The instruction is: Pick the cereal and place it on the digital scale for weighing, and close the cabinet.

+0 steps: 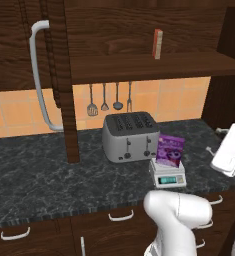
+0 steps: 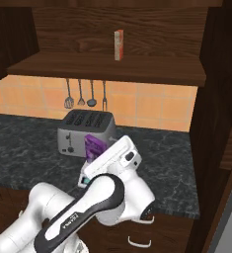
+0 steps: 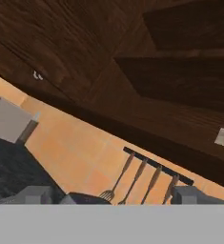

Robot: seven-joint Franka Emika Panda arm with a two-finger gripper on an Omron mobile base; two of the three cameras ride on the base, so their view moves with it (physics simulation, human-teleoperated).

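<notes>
The purple cereal point(image 1: 170, 151) packet stands upright on the small grey digital scale point(image 1: 169, 176), just right of the toaster. In the right base view the cereal point(image 2: 94, 145) peeks out behind my hand. My gripper point(image 1: 214, 140) hovers to the right of the scale, apart from the packet. In the hand view the gripper point(image 3: 112, 195) has its fingertips point(image 3: 35, 194) spread wide with nothing between them, so it is open. The dark wood cabinet point(image 1: 59, 75) has its left door swung out, with a long silver handle point(image 1: 39, 75). Its right door point(image 2: 221, 123) also stands open.
A silver four-slot toaster point(image 1: 130, 136) sits behind the scale. A thin orange-red box point(image 1: 158, 44) stands on the cabinet shelf. Kitchen utensils point(image 1: 109, 99) hang on the tiled wall. Drawers with short handles point(image 1: 121, 216) run below the counter edge.
</notes>
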